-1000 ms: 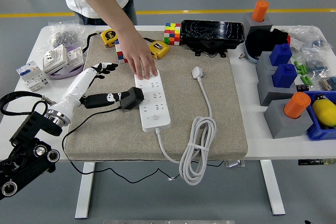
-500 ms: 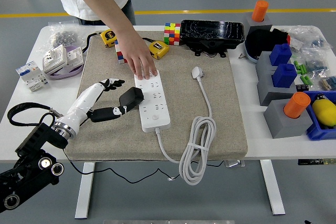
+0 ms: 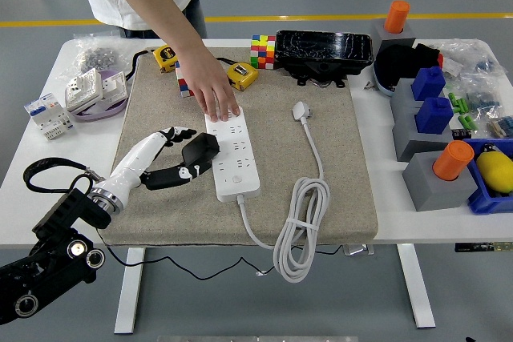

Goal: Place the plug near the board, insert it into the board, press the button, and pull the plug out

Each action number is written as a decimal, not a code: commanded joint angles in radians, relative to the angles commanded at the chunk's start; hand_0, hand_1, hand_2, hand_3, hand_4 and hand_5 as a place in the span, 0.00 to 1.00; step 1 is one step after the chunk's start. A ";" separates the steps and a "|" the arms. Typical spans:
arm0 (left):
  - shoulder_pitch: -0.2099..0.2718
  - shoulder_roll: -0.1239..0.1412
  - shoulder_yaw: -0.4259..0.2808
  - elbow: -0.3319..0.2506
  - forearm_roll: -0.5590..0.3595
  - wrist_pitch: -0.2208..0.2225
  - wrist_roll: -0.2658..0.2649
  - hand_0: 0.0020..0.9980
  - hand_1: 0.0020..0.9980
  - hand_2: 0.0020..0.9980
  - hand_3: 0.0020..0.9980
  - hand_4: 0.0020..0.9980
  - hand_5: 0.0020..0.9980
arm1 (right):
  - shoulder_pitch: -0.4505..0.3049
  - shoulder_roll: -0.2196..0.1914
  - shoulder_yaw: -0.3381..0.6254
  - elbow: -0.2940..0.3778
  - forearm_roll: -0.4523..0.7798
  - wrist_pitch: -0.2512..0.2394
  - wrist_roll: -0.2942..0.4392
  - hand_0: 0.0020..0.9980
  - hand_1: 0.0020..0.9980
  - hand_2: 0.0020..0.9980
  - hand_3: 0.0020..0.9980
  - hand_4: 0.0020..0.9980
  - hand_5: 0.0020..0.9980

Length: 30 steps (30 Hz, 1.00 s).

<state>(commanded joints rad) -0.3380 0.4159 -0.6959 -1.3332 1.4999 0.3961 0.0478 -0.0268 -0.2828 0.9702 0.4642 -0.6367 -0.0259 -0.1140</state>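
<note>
A white power strip [image 3: 233, 154] lies on the tan mat [image 3: 321, 102]; its button [image 3: 236, 179] is near the front end. A person's hand [image 3: 215, 95] presses on the strip's far end. My left hand [image 3: 183, 154] reaches in from the lower left, white forearm and black fingers. It holds the black plug [image 3: 199, 152] between thumb and fingers, tilted, right against the strip's left edge at mid-length. The plug's black cable [image 3: 108, 222] trails off the table's front. The right arm is not in view.
The strip's own white cable [image 3: 300, 226] and plug [image 3: 301, 110] lie coiled on the mat to its right. Yellow tape measures [image 3: 243, 74], colour cubes [image 3: 263, 50] and a black tray [image 3: 325, 51] stand behind. Grey and blue blocks [image 3: 429, 106] fill the right; switches [image 3: 84, 90] lie left.
My left arm has drawn back toward the front and swung in lower. The plug has stayed at the strip's left edge. The person's hand has stayed on the strip.
</note>
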 joint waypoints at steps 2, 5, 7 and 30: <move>-0.002 -0.002 0.003 0.005 0.000 -0.002 0.004 0.79 0.84 0.85 0.82 0.88 0.59 | -0.001 0.000 0.001 0.000 0.000 0.000 0.000 0.68 0.69 0.70 0.60 0.94 0.53; -0.006 -0.004 0.008 0.008 -0.002 -0.006 0.010 0.79 0.84 0.85 0.82 0.88 0.59 | 0.000 0.001 0.004 0.000 -0.001 0.000 0.000 0.68 0.69 0.70 0.60 0.94 0.53; -0.009 -0.005 0.013 0.009 -0.005 -0.008 0.012 0.79 0.85 0.85 0.81 0.87 0.59 | 0.000 0.002 0.006 0.000 -0.001 0.000 0.000 0.69 0.69 0.70 0.60 0.94 0.53; -0.054 -0.015 0.057 0.025 -0.006 -0.014 0.024 0.79 0.85 0.85 0.81 0.87 0.59 | 0.000 0.002 0.007 -0.001 -0.001 0.000 0.000 0.68 0.69 0.70 0.60 0.94 0.53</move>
<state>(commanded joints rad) -0.3919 0.4014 -0.6385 -1.3085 1.4940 0.3822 0.0717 -0.0264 -0.2803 0.9767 0.4636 -0.6379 -0.0257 -0.1142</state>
